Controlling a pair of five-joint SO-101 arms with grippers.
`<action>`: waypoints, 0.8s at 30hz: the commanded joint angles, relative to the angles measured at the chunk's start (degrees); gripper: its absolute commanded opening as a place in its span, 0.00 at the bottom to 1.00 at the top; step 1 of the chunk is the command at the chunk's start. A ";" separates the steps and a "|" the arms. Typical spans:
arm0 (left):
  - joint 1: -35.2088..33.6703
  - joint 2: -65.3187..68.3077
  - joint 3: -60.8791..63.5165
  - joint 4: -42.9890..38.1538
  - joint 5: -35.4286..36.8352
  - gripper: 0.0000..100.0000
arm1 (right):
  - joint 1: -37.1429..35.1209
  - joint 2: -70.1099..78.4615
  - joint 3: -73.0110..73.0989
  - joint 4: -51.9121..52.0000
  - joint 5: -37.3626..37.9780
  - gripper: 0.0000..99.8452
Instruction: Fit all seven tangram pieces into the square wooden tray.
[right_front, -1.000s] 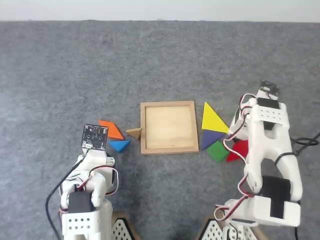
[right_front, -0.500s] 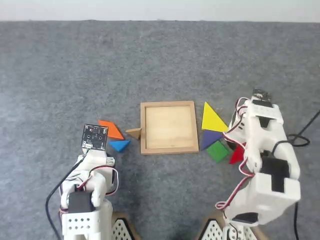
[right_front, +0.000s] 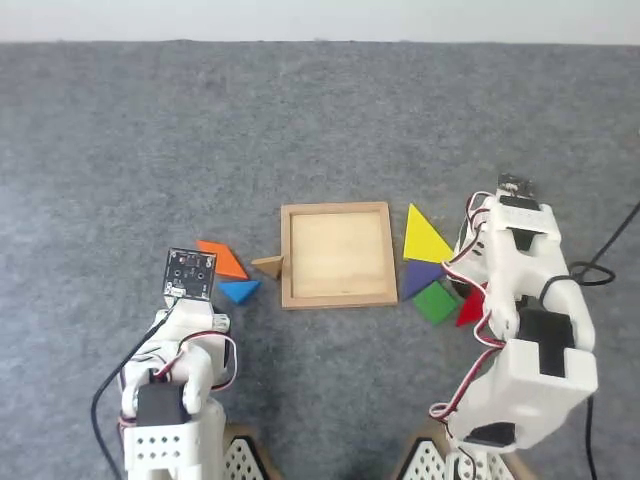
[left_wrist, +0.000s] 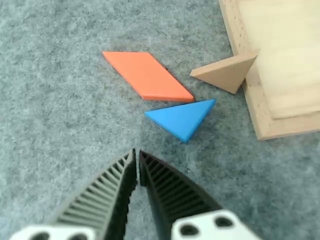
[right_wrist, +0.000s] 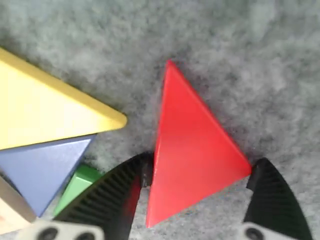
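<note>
The square wooden tray lies in the middle of the table with nothing in it. The red triangle lies flat on the carpet, and my right gripper stands open astride it, a finger close against each side. In the high view the right arm covers part of the red triangle. Beside it lie the yellow triangle, purple triangle and green square. My left gripper is shut, just short of the blue triangle, with the orange parallelogram beyond.
A tan triangle leans against the tray's left rim. The yellow triangle, purple triangle and green square crowd the tray side of the red piece. Open grey carpet stretches beyond the tray.
The right arm has swung toward the tray and come down over the red triangle, covering more of it. The left arm and all other pieces are unchanged.
</note>
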 joint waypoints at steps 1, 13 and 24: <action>-0.26 -1.14 -0.48 0.26 0.53 0.01 | -2.24 0.48 -1.58 -0.22 0.70 0.29; -0.26 -1.14 -0.48 0.26 0.53 0.01 | -2.42 -2.86 -1.67 0.40 0.79 0.23; -0.26 -1.14 -0.48 0.26 0.53 0.01 | -7.16 -7.60 -1.58 4.79 0.44 0.23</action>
